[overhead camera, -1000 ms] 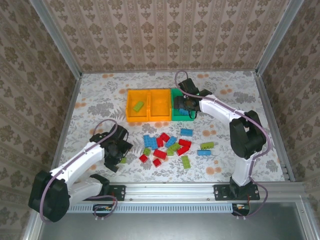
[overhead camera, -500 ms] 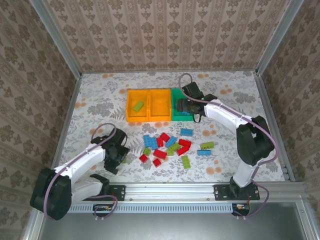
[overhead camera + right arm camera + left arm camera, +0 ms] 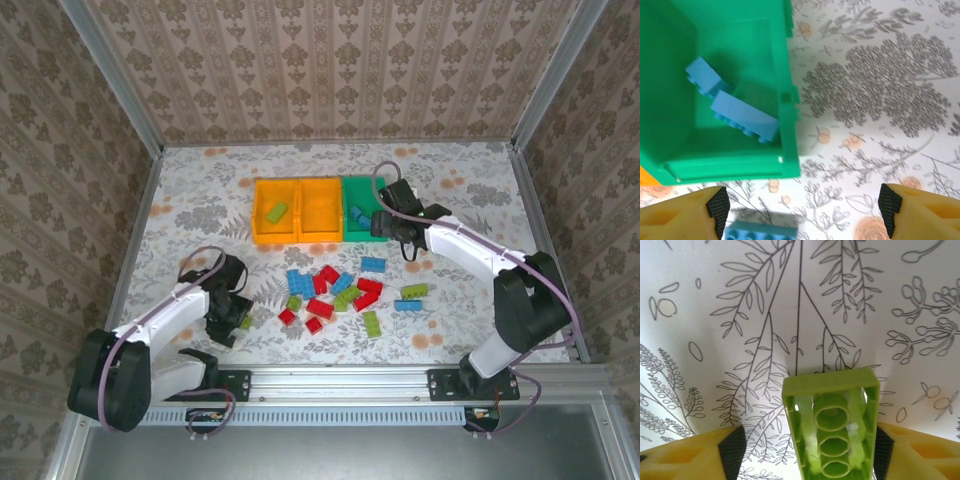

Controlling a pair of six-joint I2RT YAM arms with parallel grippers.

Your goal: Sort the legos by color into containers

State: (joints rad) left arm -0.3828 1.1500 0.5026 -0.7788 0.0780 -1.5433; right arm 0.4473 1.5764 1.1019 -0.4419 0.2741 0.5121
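the left hand (image 3: 808, 454) sits low over the table (image 3: 200, 200) at the near left. it is open around a lime green brick (image 3: 832, 420) whose hollow underside faces the wrist camera. the right pad seems to touch the brick's side and the left pad stands clear of it, so nothing is gripped yet. this brick lies apart, left of the main pile of legos (image 3: 330, 290), which is probably why this arm takes it. it likely belongs with the lime brick (image 3: 277, 212) in the left orange bin (image 3: 262, 232).

the right hand (image 3: 803, 205) is open and empty above the near right corner of the green bin (image 3: 785, 100). two light blue bricks (image 3: 742, 117) lie in that bin, so it seems to serve for blue. another light blue brick (image 3: 760, 231) lies on the table just near of the bin, below this hand, and looks like a handy next pick.
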